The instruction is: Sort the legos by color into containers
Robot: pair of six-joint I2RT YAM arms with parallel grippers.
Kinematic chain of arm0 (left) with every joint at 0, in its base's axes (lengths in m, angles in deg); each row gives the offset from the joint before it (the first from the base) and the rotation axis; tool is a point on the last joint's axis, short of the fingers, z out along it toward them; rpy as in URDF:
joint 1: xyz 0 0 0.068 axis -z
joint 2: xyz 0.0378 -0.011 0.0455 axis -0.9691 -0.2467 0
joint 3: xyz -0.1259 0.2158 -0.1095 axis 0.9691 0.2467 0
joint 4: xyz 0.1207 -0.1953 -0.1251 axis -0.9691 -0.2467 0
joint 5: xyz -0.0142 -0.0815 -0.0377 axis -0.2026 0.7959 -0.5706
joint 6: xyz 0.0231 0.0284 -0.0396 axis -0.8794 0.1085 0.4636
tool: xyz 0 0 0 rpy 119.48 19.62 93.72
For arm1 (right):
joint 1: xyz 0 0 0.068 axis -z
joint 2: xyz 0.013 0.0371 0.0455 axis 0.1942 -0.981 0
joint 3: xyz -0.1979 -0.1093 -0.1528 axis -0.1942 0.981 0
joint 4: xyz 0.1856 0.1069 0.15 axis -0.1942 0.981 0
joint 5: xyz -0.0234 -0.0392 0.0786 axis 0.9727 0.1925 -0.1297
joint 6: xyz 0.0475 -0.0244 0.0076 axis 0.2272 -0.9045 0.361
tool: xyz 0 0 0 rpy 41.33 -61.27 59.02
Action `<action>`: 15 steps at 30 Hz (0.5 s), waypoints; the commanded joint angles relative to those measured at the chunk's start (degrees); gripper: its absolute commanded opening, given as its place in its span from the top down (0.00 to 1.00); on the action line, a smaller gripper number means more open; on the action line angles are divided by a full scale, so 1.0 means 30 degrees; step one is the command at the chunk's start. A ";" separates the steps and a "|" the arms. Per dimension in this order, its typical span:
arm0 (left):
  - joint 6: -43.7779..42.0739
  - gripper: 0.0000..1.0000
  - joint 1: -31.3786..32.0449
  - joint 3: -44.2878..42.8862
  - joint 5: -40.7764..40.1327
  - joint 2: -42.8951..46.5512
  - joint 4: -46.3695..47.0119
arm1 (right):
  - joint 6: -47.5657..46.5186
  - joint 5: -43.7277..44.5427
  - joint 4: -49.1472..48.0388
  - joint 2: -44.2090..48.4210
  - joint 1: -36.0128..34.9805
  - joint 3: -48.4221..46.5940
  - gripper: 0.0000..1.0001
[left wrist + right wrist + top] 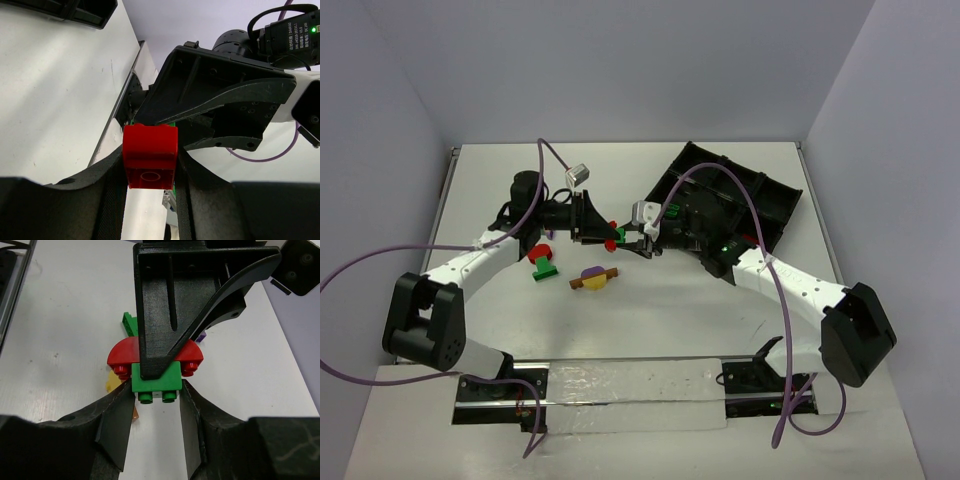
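My left gripper (603,228) (150,172) is shut on a red half-round lego (150,152) (121,356) held above the table. A green lego (619,238) (155,382) is stuck on the red one's studs. My right gripper (634,241) (156,401) faces the left one, and its jaws are closing on both sides of the green lego. On the table lie a red-and-green cluster (542,260) and a yellow, purple and brown cluster (593,278). The black tray of containers (782,192) lies tilted at the back right, partly hidden by the right arm.
Purple cables (552,155) loop above both arms. The tabletop (500,190) ends in a metal rail (448,190) on the left and walls behind. A white strip (630,385) lies between the arm bases at the near edge.
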 commanded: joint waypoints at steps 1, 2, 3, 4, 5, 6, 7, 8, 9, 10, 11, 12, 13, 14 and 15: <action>-0.0661 1.00 -0.0034 -0.0184 0.0484 0.0759 -0.0020 | -0.0191 0.0000 -0.0408 0.0098 -0.0116 -0.0502 0.59; -0.0702 1.00 -0.0034 -0.0151 0.0462 0.0785 -0.0064 | -0.0117 0.0059 -0.0561 0.0124 -0.0116 -0.0428 0.60; -0.0723 1.00 -0.0034 -0.0138 0.0456 0.0803 -0.0120 | -0.0053 0.0112 -0.0690 0.0142 -0.0116 -0.0380 0.62; -0.0826 1.00 -0.0034 -0.0152 0.0442 0.0804 -0.0267 | 0.0021 0.0157 -0.0794 0.0142 -0.0116 -0.0351 0.67; -0.0900 1.00 -0.0034 -0.0161 0.0410 0.0804 -0.0379 | 0.0088 0.0184 -0.0902 0.0142 -0.0116 -0.0333 0.72; -0.0945 1.00 -0.0034 -0.0168 0.0374 0.0804 -0.0435 | 0.0151 0.0197 -0.1000 0.0130 -0.0116 -0.0332 0.75; -0.1016 1.00 -0.0034 -0.0186 0.0374 0.0804 -0.0489 | 0.0222 0.0232 -0.1072 0.0094 -0.0116 -0.0332 0.77; -0.1118 1.00 -0.0034 -0.0191 0.0374 0.0804 -0.0545 | 0.0263 0.0263 -0.1113 0.0084 -0.0116 -0.0373 0.83; -0.1153 1.00 -0.0034 -0.0191 0.0374 0.0824 -0.0563 | 0.0272 0.0272 -0.1102 0.0064 -0.0116 -0.0391 0.85; -0.1395 1.00 -0.0034 -0.0231 0.0274 0.0873 -0.0744 | 0.0292 0.0252 -0.1053 0.0014 -0.0116 -0.0451 0.89; -0.1717 1.00 -0.0034 -0.0371 0.0106 0.0907 -0.1070 | 0.0316 0.0228 -0.0958 -0.0065 -0.0116 -0.0524 0.96; -0.2082 0.98 -0.0034 -0.0538 -0.0090 0.0904 -0.1439 | 0.0353 0.0225 -0.0894 -0.0126 -0.0116 -0.0554 0.99; -0.2533 0.93 -0.0034 -0.0689 -0.0315 0.0859 -0.1830 | 0.0413 0.0255 -0.0909 -0.0142 -0.0116 -0.0525 1.00; -0.2890 0.86 -0.0034 -0.0825 -0.0507 0.0796 -0.2344 | 0.0460 0.0284 -0.0942 -0.0150 -0.0116 -0.0496 1.00; -0.3115 0.76 -0.0034 -0.0931 -0.0605 0.0708 -0.2803 | 0.0540 0.0339 -0.1013 -0.0163 -0.0116 -0.0466 1.00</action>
